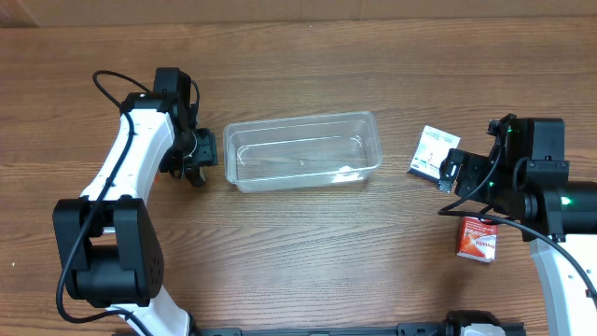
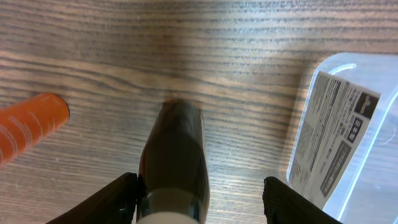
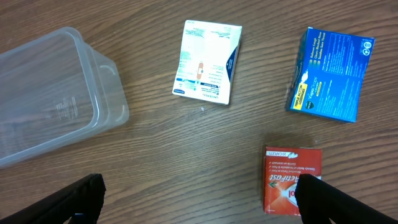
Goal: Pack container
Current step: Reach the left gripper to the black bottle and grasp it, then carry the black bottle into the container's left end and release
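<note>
The clear plastic container (image 1: 303,149) stands empty at the table's middle; its corner with a paper label shows in the left wrist view (image 2: 348,137) and its end in the right wrist view (image 3: 56,93). My left gripper (image 1: 196,157) is just left of the container. It (image 2: 200,185) is open, with a dark bottle (image 2: 177,149) between the fingers, close against the left finger. My right gripper (image 1: 455,174) is open and empty (image 3: 202,202) above bare wood right of the container, its right finger over a red box (image 3: 291,180).
A white box (image 1: 431,151) (image 3: 207,61) lies right of the container, and a blue box (image 3: 329,73) lies beyond it. The red box (image 1: 477,238) lies nearer the front. An orange object (image 2: 28,127) lies left of the dark bottle.
</note>
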Available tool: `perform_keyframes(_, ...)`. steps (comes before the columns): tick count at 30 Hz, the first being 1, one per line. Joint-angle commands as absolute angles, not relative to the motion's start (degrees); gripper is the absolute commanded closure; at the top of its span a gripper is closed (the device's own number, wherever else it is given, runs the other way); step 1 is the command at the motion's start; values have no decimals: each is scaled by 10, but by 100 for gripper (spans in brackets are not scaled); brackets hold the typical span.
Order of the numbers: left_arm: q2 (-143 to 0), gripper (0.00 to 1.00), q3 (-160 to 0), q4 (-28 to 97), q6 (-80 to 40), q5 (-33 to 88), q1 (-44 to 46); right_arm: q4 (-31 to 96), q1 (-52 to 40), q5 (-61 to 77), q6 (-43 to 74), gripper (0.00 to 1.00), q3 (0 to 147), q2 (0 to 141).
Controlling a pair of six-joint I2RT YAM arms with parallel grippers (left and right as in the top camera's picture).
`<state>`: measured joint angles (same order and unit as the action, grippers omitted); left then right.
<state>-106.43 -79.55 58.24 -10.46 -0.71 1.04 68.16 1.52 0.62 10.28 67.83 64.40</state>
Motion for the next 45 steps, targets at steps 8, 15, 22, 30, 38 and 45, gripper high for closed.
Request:
perform_keyframes(8,-1067,39,-809,613,-105,-6,11,682,18,1,105,0,694,645)
perform_keyframes(15,-1067,51,-809,614,-105,-7,11,689,18,1,105,0,694,645)
perform_keyframes(22,-1067,59,-809,619,-105,-18,11,689,18,1,105,0,694,645)
perform_keyframes(30,-1067,71,-813,624,-105,-31,11,689,18,1,105,0,694,645)
perform_keyframes(38,-1067,86,-897,686,-108,-31,11,689,18,1,105,0,694,645)
perform_keyframes(45,-1067,96,-1032,797,-138,-17,20,689,18,1,105,0,694,645)
